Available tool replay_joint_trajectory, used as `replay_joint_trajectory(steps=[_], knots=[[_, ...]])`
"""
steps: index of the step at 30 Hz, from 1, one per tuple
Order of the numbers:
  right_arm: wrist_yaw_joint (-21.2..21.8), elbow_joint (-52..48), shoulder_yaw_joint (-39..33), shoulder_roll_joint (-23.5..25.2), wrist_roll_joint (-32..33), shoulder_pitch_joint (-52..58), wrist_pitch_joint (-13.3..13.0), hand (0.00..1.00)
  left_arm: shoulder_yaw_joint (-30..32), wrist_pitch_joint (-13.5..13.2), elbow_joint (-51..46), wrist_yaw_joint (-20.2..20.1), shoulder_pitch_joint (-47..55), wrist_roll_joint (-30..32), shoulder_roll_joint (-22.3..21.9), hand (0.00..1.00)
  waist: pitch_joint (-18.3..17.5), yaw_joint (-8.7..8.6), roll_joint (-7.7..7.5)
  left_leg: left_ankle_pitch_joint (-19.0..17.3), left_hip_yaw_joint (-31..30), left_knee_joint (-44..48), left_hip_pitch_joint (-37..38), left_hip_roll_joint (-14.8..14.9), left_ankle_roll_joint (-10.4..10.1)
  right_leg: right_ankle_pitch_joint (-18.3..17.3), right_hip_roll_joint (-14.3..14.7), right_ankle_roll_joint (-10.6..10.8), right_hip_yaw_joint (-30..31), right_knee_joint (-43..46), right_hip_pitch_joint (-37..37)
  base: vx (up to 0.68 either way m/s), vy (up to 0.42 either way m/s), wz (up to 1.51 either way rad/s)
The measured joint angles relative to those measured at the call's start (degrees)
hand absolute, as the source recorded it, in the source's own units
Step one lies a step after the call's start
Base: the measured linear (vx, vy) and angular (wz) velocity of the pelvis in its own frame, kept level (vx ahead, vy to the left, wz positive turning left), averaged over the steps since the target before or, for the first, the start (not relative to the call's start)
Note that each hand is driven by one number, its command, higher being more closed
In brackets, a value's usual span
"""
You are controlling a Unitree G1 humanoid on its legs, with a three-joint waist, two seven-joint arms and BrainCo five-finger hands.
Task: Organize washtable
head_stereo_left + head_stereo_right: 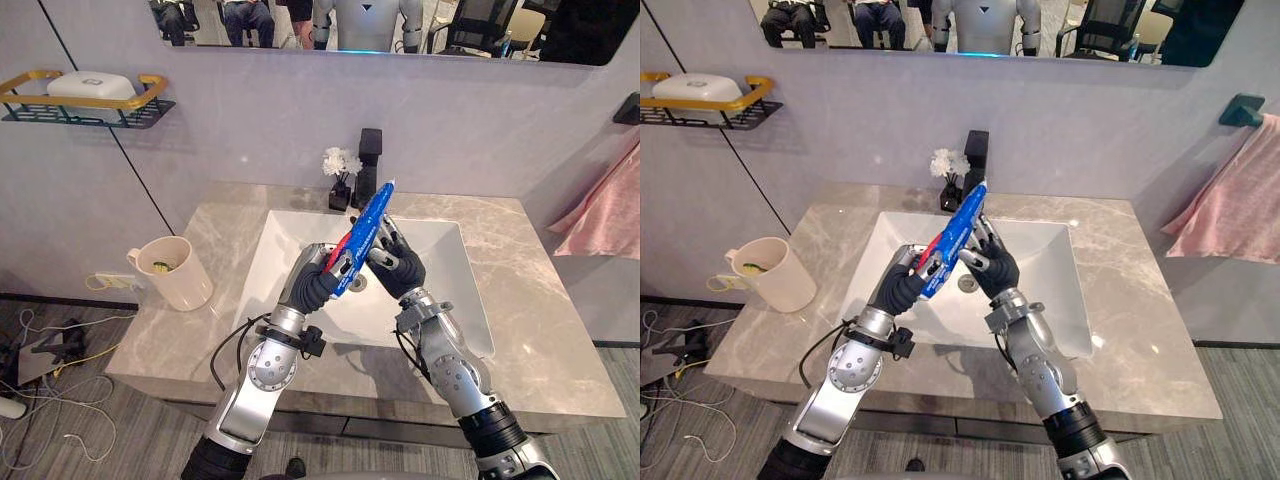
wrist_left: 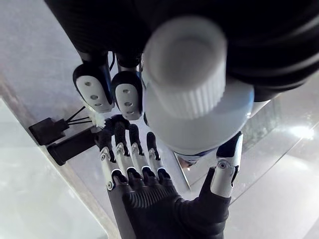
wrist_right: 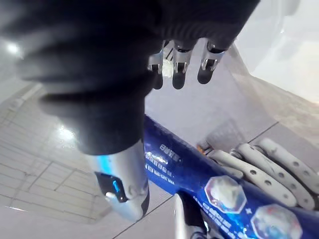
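The left hand [image 1: 316, 287] grasps the capped lower end of the toothpaste tube [image 1: 366, 230], held tilted above the sink [image 1: 452, 268]. The right hand [image 1: 400, 265] is relaxed, fingers straight alongside it. Probable step: handover. The right hand must close before the left releases.

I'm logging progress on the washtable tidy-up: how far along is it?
Early. Nothing looks put away yet: the cream cup stands on the counter left of the sink. In hand: the left hand is curled round the blue toothpaste tube, raised over the sink, with the right hand open beside it. Left to do: setting the tube down, probably in the cup.
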Motion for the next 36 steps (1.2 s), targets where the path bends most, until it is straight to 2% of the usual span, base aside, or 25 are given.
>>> replay_joint_trajectory(steps=[23, 24, 36], knots=[[-0.2, 2.0, 2.2, 0.3, 4.2, -4.6, 0.5, 0.00, -0.3, 0.0, 0.0, 0.0, 2.7, -0.1, -0.9, 1.00, 0.0, 0.03, -0.01, 0.1, 0.1, 0.0, 0.0, 0.2, -0.1, 0.1, 0.1, -0.1, 0.1, 0.0, 0.0, 0.00, 0.000, 0.00], [-0.2, 2.0, 2.2, 0.4, 4.6, -5.1, 0.5, 1.00, -0.5, 0.0, 0.0, 0.0, 2.7, -0.1, -1.0, 1.00, 0.0, 0.05, -0.01, 0.1, 0.1, 0.0, 0.0, 0.2, -0.1, 0.1, 0.1, -0.1, 0.1, 0.0, 0.0, 0.00, 0.000, 0.00], [-0.4, 2.0, 3.3, 1.3, 5.9, -8.0, 0.4, 1.00, -1.0, -0.4, 0.0, 1.1, 2.8, -0.2, -1.0, 1.00, 0.0, 0.05, 0.02, 0.1, 0.7, 0.0, 0.0, 0.4, -0.1, 0.4, 0.2, 0.0, 0.6, -0.3, -0.1, 0.00, 0.000, -0.02]])
